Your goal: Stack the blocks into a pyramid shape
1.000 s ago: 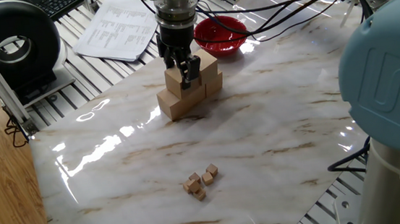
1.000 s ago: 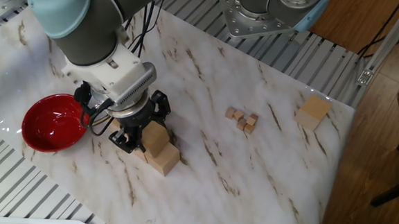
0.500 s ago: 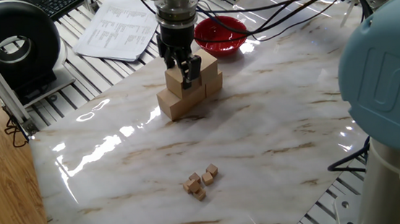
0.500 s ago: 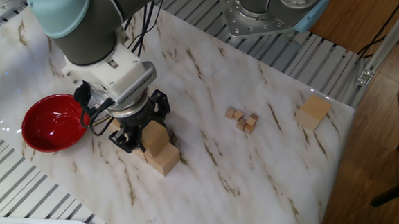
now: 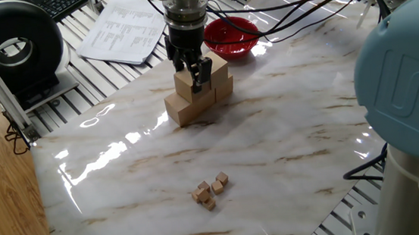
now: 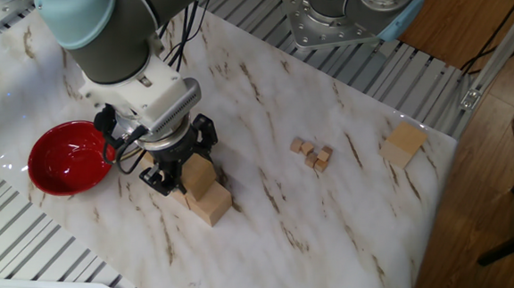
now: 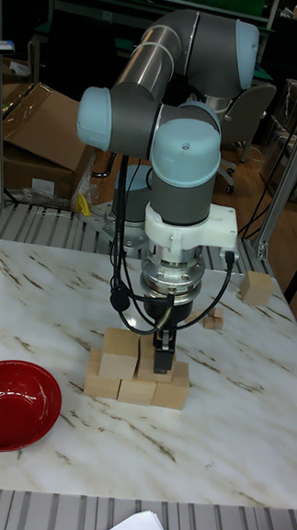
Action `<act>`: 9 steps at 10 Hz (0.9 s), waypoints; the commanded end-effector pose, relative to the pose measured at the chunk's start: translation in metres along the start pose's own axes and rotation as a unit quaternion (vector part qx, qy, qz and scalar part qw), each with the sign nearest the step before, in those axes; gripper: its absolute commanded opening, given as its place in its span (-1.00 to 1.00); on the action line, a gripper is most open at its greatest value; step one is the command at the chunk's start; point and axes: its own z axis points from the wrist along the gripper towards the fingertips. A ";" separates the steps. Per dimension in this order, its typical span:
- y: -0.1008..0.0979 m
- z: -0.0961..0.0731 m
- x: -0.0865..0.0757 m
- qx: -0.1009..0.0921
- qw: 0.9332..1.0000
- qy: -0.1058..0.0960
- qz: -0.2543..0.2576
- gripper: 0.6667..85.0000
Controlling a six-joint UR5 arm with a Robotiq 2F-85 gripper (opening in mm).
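**Sam:** What is the claw doing?

**Me:** I see my claw point(image 5: 192, 72) pointing straight down over the pyramid shape point(image 5: 198, 92). Its two fingers point(image 7: 162, 352) sit on either side of a block in the second row. They look pressed against that top block point(image 6: 199, 174), pinching it. That block rests on the bottom row.

**Sam:** Where are the other blocks?

**Me:** Right under the claw I count a bottom row of blocks point(image 7: 137, 385) on the marble table point(image 5: 287, 133). Beside the pinched block, touching it, sits a second upper block point(image 7: 120, 352). One more big block, the lone block point(image 6: 404, 143), lies well away from the claw, near the table's edge.

**Sam:** Anything else near it?

**Me:** A red bowl point(image 6: 68, 157) sits near the claw, just past the stack and not touching it. A bunch of tiny cubes point(image 5: 211, 191) lies apart from the claw, out on the open marble. Behind the claw, off the marble, I see some paper sheets point(image 5: 124, 27).

**Sam:** Is the stack done?

**Me:** I see two rows only. No block sits on a third row.
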 end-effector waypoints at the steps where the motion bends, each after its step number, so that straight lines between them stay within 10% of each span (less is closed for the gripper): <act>1: -0.001 -0.001 -0.001 0.001 1.000 -0.005 -0.004 0.28; 9: 0.000 0.000 0.000 -0.003 1.000 -0.001 0.005 0.42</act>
